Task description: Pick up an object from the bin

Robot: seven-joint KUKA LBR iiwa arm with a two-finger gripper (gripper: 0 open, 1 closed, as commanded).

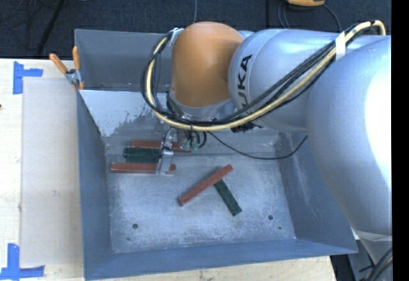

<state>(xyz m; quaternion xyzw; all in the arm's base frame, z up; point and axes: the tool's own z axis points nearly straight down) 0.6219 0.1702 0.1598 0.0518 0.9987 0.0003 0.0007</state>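
The silver arm [287, 82] is reaching in from the right, its orange cover [201, 62] hanging over the back half of the grey bin [192, 241], with yellow and black cables [149, 78] looping round it; the pincer [167, 157] is sitting low in the left part of the bin, right at the floor; I cannot tell whether it is wide or narrow, since the wrist is hiding much of it. It is meeting the right-hand ends of a small cluster of three pieces lying side by side: a reddish-brown bar [146, 144] at the back, a dark green block [142, 154] in the middle, and a longer reddish-brown bar [133, 168] at the front. Well apart, near the middle of the bin floor, another reddish-brown bar [204, 185] is lying at a slant; a dark green bar [228, 199] is touching it near its upper right end.
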